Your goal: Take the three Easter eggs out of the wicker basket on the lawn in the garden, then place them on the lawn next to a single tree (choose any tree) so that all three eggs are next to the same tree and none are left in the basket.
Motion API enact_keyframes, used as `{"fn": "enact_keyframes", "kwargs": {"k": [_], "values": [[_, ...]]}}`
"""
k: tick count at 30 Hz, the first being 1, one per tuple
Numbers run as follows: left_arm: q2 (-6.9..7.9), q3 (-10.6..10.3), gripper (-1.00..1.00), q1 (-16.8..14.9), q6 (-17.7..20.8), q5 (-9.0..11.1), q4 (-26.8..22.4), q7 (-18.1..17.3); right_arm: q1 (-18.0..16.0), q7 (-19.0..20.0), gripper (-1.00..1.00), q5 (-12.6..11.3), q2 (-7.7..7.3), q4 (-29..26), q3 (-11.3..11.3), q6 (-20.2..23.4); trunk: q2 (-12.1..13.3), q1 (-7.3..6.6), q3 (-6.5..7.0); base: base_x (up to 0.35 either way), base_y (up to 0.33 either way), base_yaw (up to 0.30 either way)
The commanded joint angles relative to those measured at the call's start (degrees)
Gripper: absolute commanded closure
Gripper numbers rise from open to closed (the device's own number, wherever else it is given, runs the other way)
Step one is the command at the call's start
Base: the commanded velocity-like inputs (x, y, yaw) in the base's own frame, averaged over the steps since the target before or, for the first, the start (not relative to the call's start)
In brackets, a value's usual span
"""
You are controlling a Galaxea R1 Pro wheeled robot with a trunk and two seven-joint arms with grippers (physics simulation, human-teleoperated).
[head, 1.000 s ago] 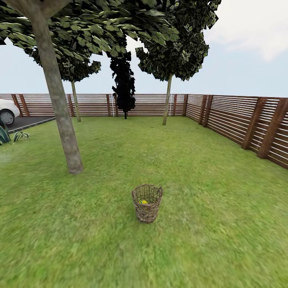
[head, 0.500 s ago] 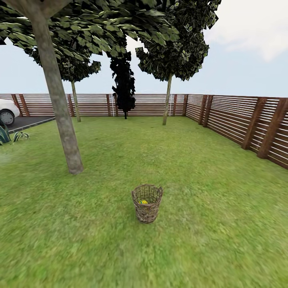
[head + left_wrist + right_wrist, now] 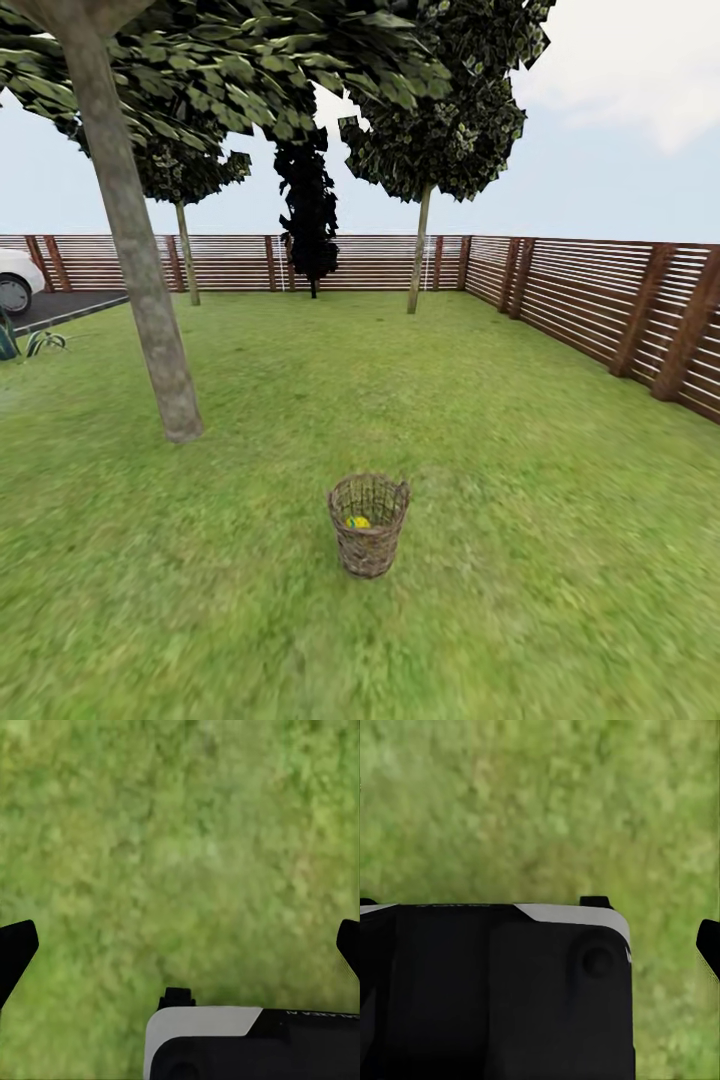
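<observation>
The wicker basket (image 3: 368,524) stands upright on the lawn (image 3: 520,560), its long axis vertical and its open mouth facing the sky. It is a round tub of brown open weave, tapering toward the base. Inside it, a patch of yellow egg (image 3: 357,521) shows through the rim; how many eggs lie there I cannot tell. Beyond the basket and off to its left rises the tree (image 3: 140,280), its thick mottled grey-brown trunk leaning slightly. Farther behind the basket runs a brown slatted fence (image 3: 600,310). The grass is green and mottled. The left gripper (image 3: 180,945) hangs over bare grass with its dark fingers (image 3: 15,949) spread wide. Of the right gripper one fingertip (image 3: 709,949) shows beside its black housing; its spread I cannot tell.
</observation>
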Motion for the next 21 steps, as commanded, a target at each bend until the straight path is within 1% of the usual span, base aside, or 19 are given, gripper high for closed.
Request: {"fn": "enact_keyframes", "kwargs": {"k": [1, 11, 21], "values": [[0.0, -0.05, -1.0, -0.02, -0.19, 0.33, 0.06, 0.04, -0.02, 0.08, -1.0, -0.02, 0.01, 0.05, -0.07, -0.2, -0.03, 0.05, -0.02, 0.336, 0.0, 0.0], [0.0, -0.1, -1.0, -0.02, -0.19, 0.32, 0.06, 0.05, -0.02, 0.09, -1.0, -0.01, -0.02, 0.05, -0.07, -0.2, -0.03, 0.05, 0.03, 0.337, 0.0, -0.016], [0.0, -0.14, -1.0, -0.03, -0.19, 0.32, 0.14, 0.05, -0.02, 0.09, -1.0, -0.07, -0.06, 0.05, -0.07, -0.21, -0.03, 0.05, 0.53, 0.338, 0.0, -0.175]]}}
